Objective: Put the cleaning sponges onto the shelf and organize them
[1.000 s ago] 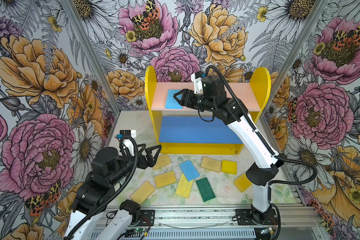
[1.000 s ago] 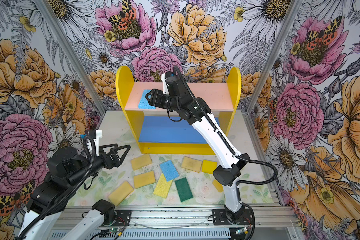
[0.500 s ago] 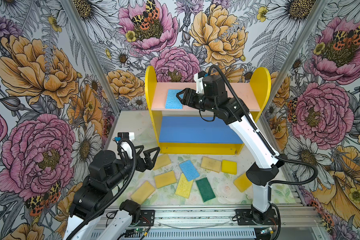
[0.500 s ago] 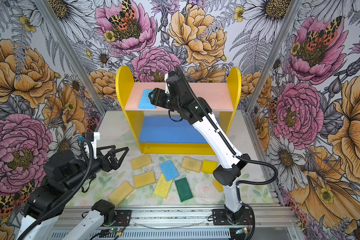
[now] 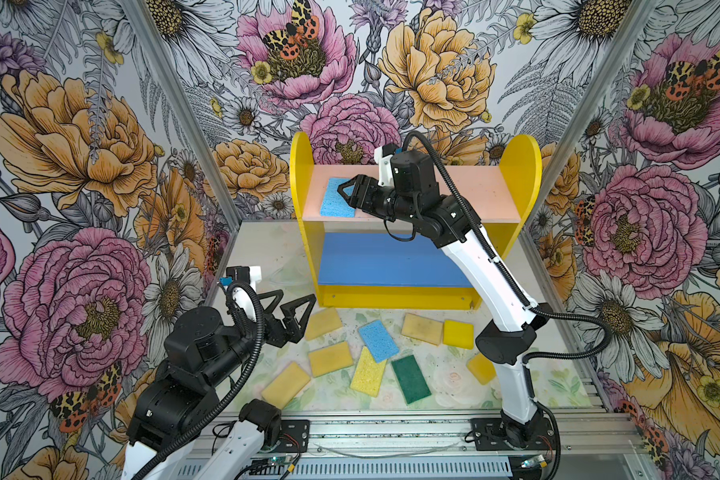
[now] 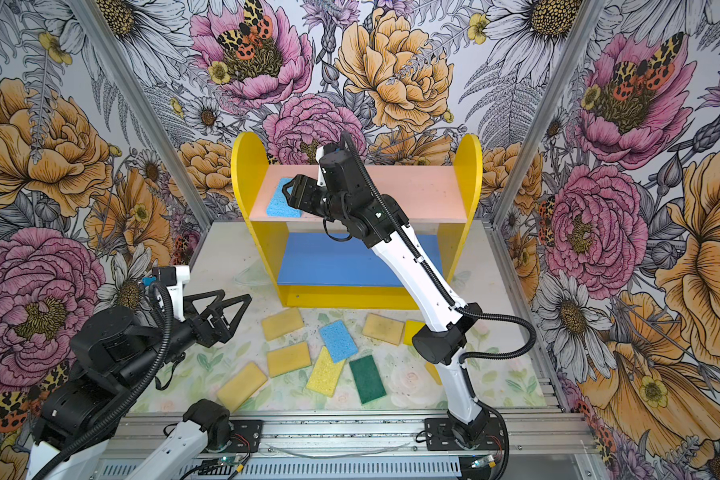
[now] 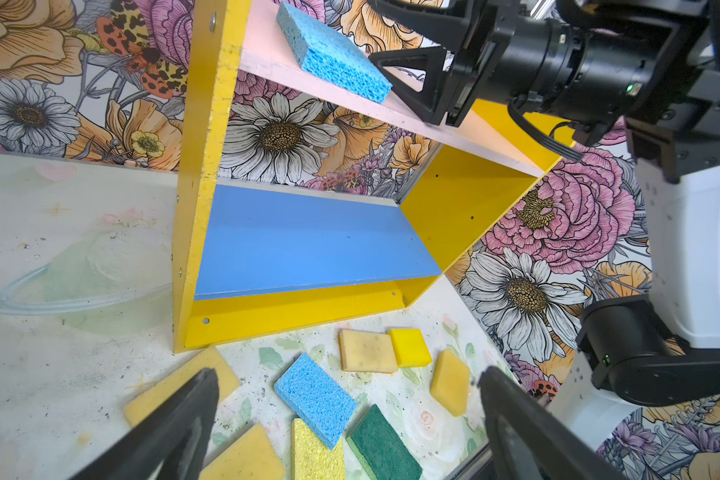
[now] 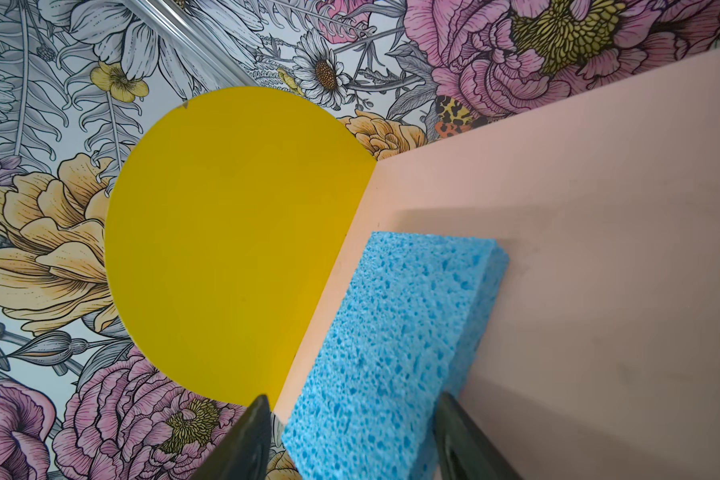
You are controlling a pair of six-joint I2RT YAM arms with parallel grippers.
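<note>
One flat, porous light-blue sponge (image 5: pixel 336 198)

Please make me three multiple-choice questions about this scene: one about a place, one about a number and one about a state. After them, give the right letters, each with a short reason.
1. Where on the shelf does the blue sponge lie?
A) on the blue lower board
B) on the pink upper board
C) on top of a yellow side panel

2. How many sponges lie on the table?
A) five
B) nine
C) twelve

3. In what state is the left tool?
A) shut on a green sponge
B) shut, holding nothing
C) wide open, holding nothing

Answers:
1 B: it lies flat on the pink upper board, at the left end in both top views.
2 B: nine can be counted on the table in front of the shelf.
3 C: its fingers stand far apart with nothing between them.
</note>
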